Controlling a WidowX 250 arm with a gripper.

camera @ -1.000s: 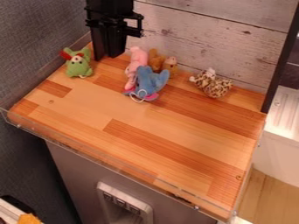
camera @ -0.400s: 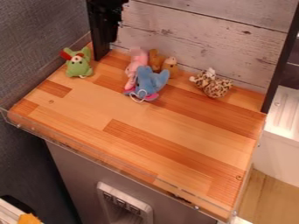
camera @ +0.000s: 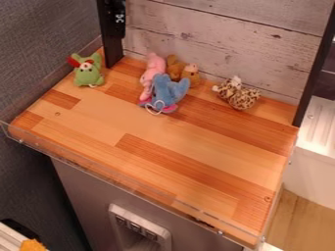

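Pink plush (camera: 154, 66) on tbl (camera: 190, 147), apart from & below blk arm (camera: 116, 22) in view.

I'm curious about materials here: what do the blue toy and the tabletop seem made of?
The blue toy looks like soft plush fabric, judging by its fuzzy, matte surface. The tabletop seems smooth wood, given its grain and joined strips.

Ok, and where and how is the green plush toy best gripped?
I would grip the green plush toy by its rounded body, below the head, from above: that part looks plump, and a gap separates it from the pink toy.
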